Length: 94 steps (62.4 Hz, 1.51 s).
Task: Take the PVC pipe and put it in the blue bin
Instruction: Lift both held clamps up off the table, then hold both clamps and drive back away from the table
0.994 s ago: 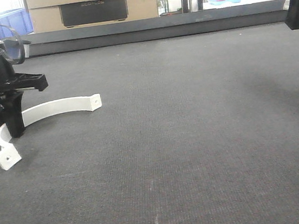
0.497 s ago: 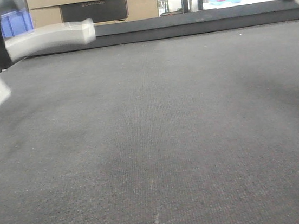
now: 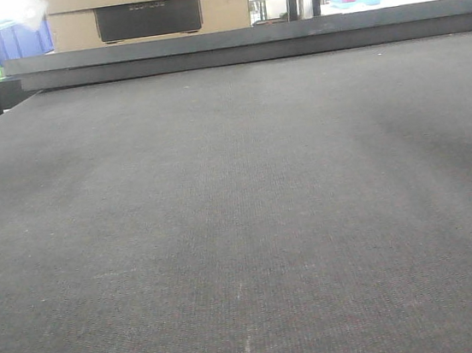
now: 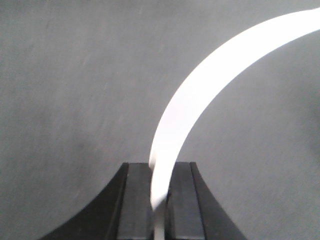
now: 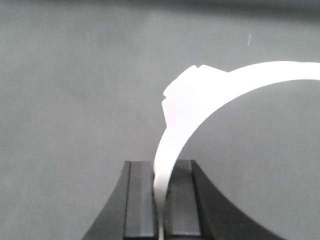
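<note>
Overall light: even and moderately bright across the worktop, with no hard shadows.
Glare: blown-out white patch beyond the worktop's far left corner.
Overexposure: PVC pipe washed featureless white in both wrist views.
Focus: pipe edges soft close to the lens.

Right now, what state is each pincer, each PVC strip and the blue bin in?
left pincer: shut on left PVC strip, strip clamped edge-on.
right pincer: shut on right PVC strip, strip clamped edge-on.
blue bin: beyond the table's far-left corner, inside not visible.
</note>
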Tool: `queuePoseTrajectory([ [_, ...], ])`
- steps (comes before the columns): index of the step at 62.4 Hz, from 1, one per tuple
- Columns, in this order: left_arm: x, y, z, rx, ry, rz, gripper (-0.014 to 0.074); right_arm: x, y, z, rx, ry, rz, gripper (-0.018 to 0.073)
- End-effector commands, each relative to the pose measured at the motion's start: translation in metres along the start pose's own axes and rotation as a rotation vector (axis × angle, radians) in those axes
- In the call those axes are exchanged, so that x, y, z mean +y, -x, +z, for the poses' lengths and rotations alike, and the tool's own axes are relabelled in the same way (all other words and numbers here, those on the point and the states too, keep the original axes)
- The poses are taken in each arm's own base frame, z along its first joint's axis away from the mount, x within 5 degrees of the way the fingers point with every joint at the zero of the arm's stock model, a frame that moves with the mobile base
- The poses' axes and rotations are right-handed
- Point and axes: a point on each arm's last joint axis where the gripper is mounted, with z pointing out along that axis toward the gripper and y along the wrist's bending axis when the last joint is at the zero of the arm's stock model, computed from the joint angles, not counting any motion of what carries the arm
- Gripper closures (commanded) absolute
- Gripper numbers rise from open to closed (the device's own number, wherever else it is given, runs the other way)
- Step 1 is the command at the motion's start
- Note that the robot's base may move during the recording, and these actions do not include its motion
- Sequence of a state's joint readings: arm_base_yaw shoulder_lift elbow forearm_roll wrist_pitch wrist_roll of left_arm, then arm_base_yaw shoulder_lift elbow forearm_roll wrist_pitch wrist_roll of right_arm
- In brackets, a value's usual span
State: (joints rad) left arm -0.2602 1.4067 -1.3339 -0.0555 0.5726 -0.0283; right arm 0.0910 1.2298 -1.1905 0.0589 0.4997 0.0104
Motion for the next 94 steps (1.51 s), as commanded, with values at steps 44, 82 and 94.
queuePoseTrajectory([
  [44,-0.004,-0.044,-0.075,-0.442,-0.022,0.078,0.0708,-0.002,-0.039,-0.076,-0.427,-0.003,-0.031,0.0727],
  [82,0.008,-0.048,-0.13,-0.585,0.031,0.056,0.0708,0.03,-0.043,-0.103,-0.452,0.199,-0.044,0.0727],
  [94,0.008,-0.061,-0.137,-0.588,0.031,0.056,0.0708,0.029,-0.045,-0.113,-0.449,0.203,-0.046,0.0727],
])
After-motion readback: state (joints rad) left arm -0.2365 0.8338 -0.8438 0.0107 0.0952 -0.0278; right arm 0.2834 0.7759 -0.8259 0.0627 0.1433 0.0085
